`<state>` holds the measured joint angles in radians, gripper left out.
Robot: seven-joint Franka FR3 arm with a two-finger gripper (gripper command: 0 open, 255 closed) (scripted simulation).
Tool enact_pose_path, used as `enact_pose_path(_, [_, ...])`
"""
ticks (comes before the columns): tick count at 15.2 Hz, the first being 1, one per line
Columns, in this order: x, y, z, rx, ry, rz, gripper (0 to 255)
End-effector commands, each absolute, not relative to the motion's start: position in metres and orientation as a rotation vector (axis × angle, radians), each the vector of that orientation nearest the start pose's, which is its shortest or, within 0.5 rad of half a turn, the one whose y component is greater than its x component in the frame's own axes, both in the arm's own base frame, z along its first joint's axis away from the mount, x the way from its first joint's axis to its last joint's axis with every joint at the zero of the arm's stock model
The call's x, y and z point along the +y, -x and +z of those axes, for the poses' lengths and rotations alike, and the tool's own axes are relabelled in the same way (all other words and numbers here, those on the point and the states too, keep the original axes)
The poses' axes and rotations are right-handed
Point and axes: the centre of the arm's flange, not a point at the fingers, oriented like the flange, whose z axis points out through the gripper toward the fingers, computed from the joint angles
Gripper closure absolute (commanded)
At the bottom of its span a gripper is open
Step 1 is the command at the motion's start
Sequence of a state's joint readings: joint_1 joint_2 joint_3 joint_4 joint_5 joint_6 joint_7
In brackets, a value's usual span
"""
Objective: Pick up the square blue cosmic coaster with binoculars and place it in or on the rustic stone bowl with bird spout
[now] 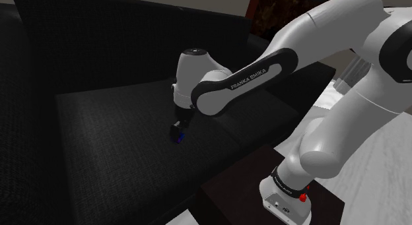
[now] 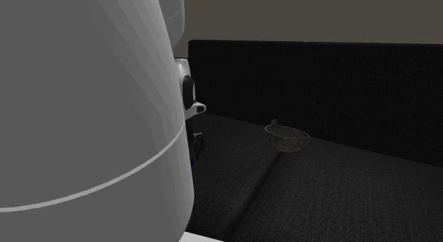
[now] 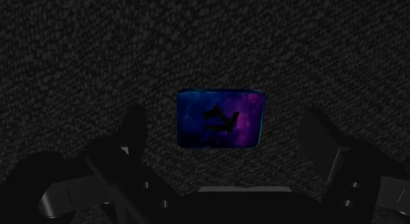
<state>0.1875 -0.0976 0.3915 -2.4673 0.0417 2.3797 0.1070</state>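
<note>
On the sofa (image 3: 98, 45) seat, near the cushion seam, the blue coaster (image 3: 221, 119) lies flat beneath the jaws, which stand apart and clear of it. Best to descend straight and centred, pressing slightly into the fabric to catch its thin edges. The bowl (image 2: 287, 139) sits by the backrest.

The sofa seat (image 3: 98, 45) is dark woven cloth, coarse-grained and matt throughout. The coaster (image 3: 221, 119) has a smooth flat face with a printed blue-and-violet pattern and a faint sheen at its edges, in contrast to the rough, mottled, stone-like wall of the bowl (image 2: 287, 139). The arm (image 1: 317, 45) has smooth white shells with soft glossy highlights, and its dark joint bands (image 1: 247, 82) are smooth but duller.
</note>
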Motion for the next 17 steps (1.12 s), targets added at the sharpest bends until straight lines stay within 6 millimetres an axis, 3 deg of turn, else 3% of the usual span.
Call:
enact_pose_path(1, [0.2547,-0.3907,0.3183,-0.693,3.071,-0.01,0])
enact_pose_path(3, [0.2546,-0.3908,0.31,-0.693,3.071,-0.01,0])
enact_pose_path(10, [0.2546,-0.3908,0.31,-0.693,3.071,-0.01,0])
enact_pose_path(11, [0.2546,-0.3908,0.31,-0.693,3.071,-0.01,255])
enact_pose_path(17, [0.2557,-0.3897,0.3093,-0.693,3.071,-0.01,255])
